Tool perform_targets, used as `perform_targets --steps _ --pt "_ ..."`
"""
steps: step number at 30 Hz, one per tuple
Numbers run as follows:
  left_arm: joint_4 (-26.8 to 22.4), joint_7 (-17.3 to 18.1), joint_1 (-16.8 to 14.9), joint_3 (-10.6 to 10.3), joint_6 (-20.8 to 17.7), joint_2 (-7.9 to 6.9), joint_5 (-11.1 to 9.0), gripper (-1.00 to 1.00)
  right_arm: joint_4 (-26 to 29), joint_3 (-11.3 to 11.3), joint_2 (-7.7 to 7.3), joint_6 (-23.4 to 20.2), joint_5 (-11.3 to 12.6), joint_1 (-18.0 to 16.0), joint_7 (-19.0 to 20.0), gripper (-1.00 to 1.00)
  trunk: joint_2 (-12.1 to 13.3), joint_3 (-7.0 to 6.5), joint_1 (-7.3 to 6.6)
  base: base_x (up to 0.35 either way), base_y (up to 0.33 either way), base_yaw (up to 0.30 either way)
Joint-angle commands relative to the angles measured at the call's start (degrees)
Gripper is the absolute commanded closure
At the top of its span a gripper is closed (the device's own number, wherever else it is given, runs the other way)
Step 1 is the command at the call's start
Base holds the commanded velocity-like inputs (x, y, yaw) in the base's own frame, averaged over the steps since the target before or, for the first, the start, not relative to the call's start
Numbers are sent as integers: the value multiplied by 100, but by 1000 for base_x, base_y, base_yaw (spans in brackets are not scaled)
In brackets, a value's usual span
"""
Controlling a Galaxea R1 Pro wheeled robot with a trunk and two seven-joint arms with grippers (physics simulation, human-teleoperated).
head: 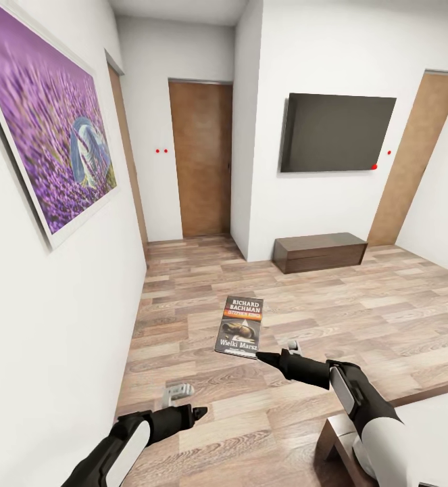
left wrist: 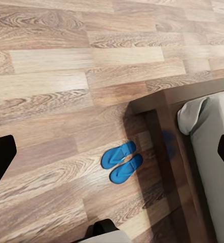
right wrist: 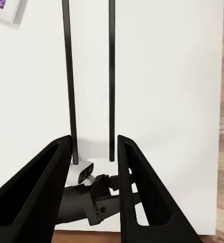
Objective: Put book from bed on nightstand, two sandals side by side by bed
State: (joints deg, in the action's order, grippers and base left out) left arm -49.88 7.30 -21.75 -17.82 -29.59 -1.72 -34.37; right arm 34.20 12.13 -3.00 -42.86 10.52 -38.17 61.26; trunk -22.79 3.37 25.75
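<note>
- While the right claw (head: 274,352) reaches out over the floor (head: 372,297), we see the book (head: 240,326) at its fingertips, cover up, well above the planks and touching nothing else.
- In the right wrist view the two dark fingers (right wrist: 46,192) stand with a gap between them. Two thin dark edges with white between fill that gap, which we read as the book edge-on, so the right claw is pinching the book.
- Left claw (head: 186,400) is low at the head view's left, near the white wall. In its wrist view the fingers (left wrist: 0,162) sit at the picture's far edges, so it is spread wide with nothing in it.
- Both sandals (left wrist: 121,162) are on the floor, side by side, parallel and just touching along their length, right beside the corner of the bed (left wrist: 165,126).
- The light-grey mattress corner (left wrist: 193,114) shows above the dark frame.
- Ahead in the head view: wall TV (head: 336,132), low dark cabinet (head: 319,251) under it, wooden door (head: 200,159) down the passage, purple picture (head: 44,115) on the left wall.
- We see no nightstand here.
</note>
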Motion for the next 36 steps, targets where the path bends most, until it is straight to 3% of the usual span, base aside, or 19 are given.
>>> perform_targets --steps 1,30,36 --pt "-5 -2 -5 -12 -18 -3 -17 -100 -1 8 1 -30 11 -6 4 100 -13 13 4 0 0 0" --pt "34 -34 -5 -26 -12 9 -17 -100 6 29 -8 -30 12 -2 9 100 -13 13 4 0 0 0" --pt "96 -35 -8 -28 -12 67 -17 -100 6 27 -8 -30 12 -4 3 100 -13 13 4 0 0 0"
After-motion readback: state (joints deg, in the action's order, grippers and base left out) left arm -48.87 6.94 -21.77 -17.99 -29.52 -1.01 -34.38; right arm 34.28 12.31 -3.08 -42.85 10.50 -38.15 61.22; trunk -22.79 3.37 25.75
